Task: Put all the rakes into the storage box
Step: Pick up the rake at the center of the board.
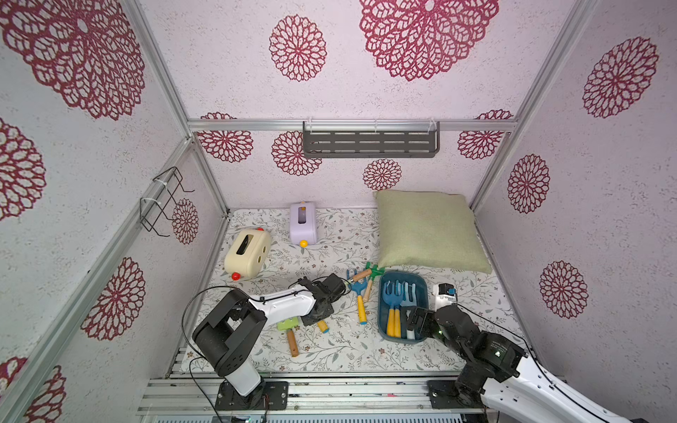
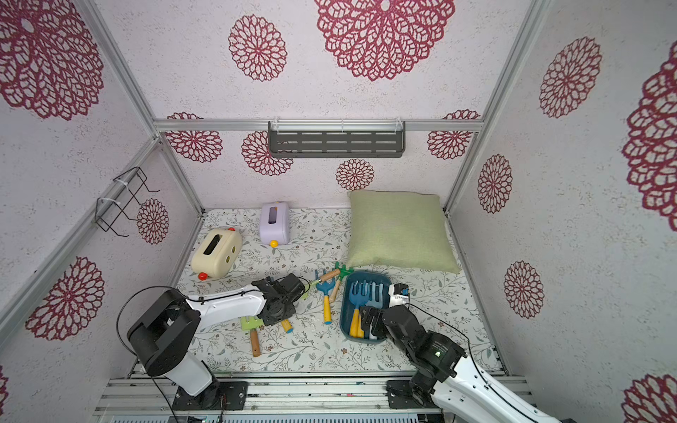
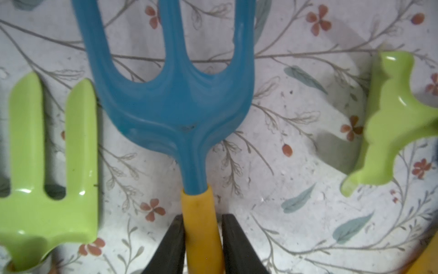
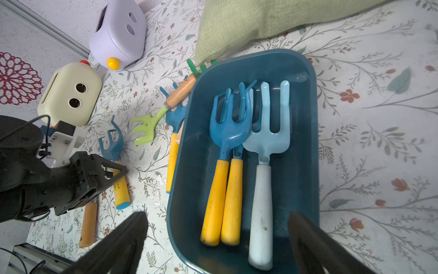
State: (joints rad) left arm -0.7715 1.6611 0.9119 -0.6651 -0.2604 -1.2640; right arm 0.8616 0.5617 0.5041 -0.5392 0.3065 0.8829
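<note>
My left gripper [image 3: 201, 217] is shut on the yellow handle of a blue rake [image 3: 175, 106], whose three-pronged head points away over the floral mat. In a top view the left gripper [image 1: 318, 313] covers most of that rake; only the handle's end [image 1: 323, 326] shows. The teal storage box [image 1: 421, 293] lies to the right of it and holds three rakes, two blue with yellow handles and a pale blue one with a white handle [image 4: 260, 201]. My right gripper [image 4: 216, 214] hangs open over the box's near end [image 4: 301, 142], holding nothing.
On the mat between gripper and box lie a blue rake [image 1: 361, 296] and two wooden-handled green ones [image 1: 373, 273]. A lime fork [image 1: 289, 331] lies near the left arm. A cream toy box [image 1: 247, 252], a lilac one [image 1: 303, 223] and a green pillow [image 1: 428, 229] sit farther back.
</note>
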